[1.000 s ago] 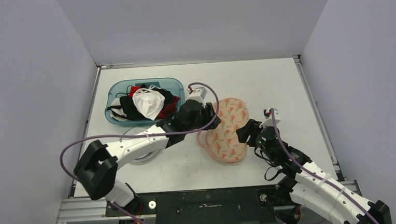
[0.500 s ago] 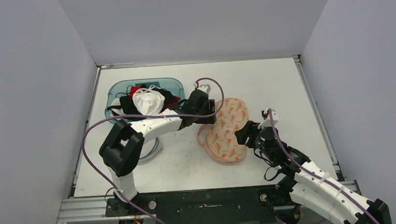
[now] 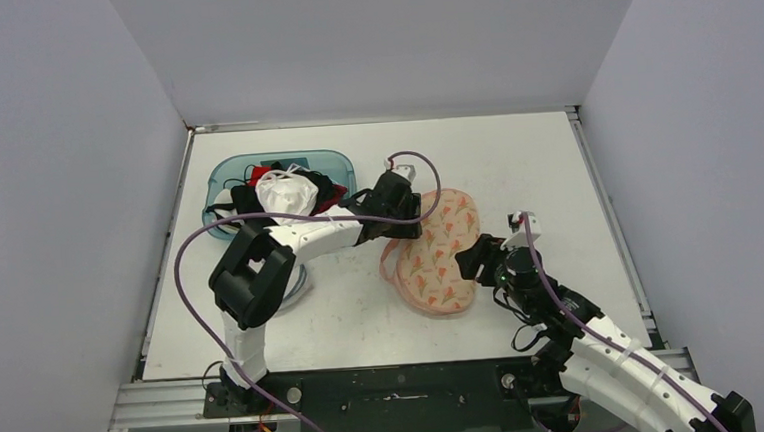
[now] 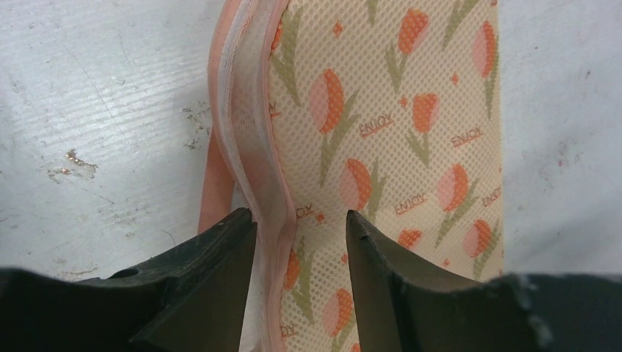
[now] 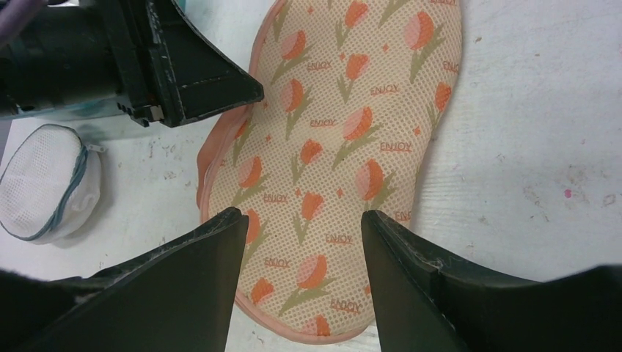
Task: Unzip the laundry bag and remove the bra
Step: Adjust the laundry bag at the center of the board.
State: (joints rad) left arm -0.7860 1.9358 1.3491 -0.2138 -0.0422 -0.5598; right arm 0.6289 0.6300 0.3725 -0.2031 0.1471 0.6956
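Our left gripper stands part-open astride the laundry bag's zipped edge, clamping nothing. Our right gripper hovers over the bag, jaws apart and empty.

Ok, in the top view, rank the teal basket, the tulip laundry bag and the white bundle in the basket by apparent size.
1. teal basket, only slightly ahead
2. tulip laundry bag
3. white bundle, clearly smallest
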